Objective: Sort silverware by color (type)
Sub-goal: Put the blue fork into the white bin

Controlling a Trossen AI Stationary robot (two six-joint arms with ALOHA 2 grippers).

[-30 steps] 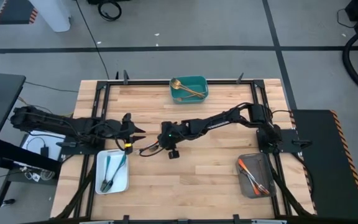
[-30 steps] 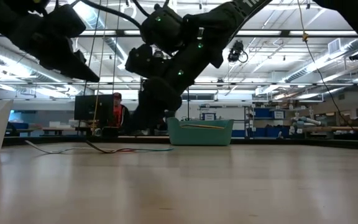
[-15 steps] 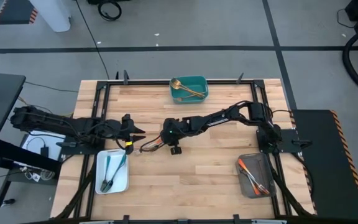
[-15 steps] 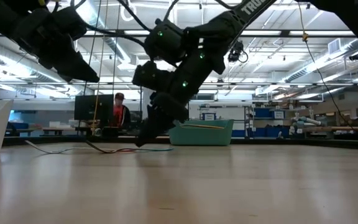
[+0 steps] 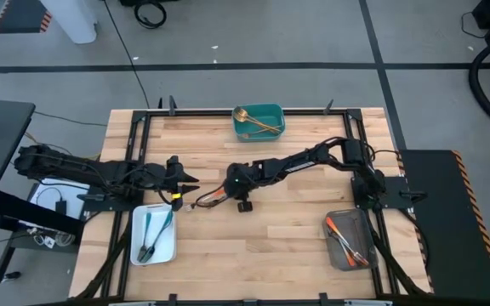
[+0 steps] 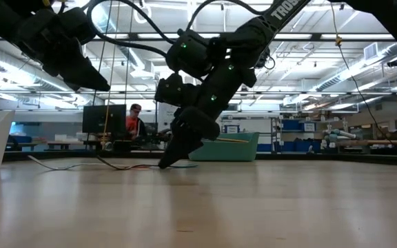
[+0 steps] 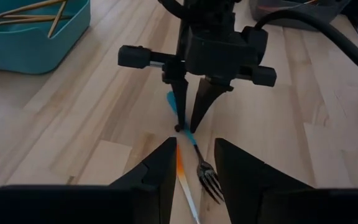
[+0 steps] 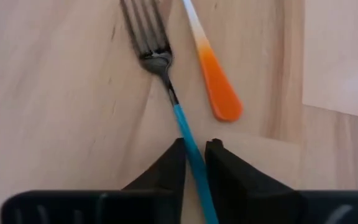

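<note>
A fork with a blue handle and dark tines lies flat on the wood table left of centre. An orange-handled piece of silverware lies beside it. My right gripper reaches in from the table's right, its tips down at the table, closing on the fork's handle. My left gripper hovers open just left of the two pieces and holds nothing. My right gripper has the fork's blue handle between its two fingers, not yet pinched, back from the tines toward the free end. The fingers slant down from the table's right side, roughly in line with the fork's length. The fork lies flat on the table.
A teal tray at the far edge holds gold silverware. A white tray near the left front holds blue-handled pieces. A grey tray at the right front holds orange-handled pieces. Bare wood lies between the trays.
My right gripper has come down from above the table until its fingertips reach the tabletop at the blue-handled fork. The fork and the orange-handled piece lie where they were.
</note>
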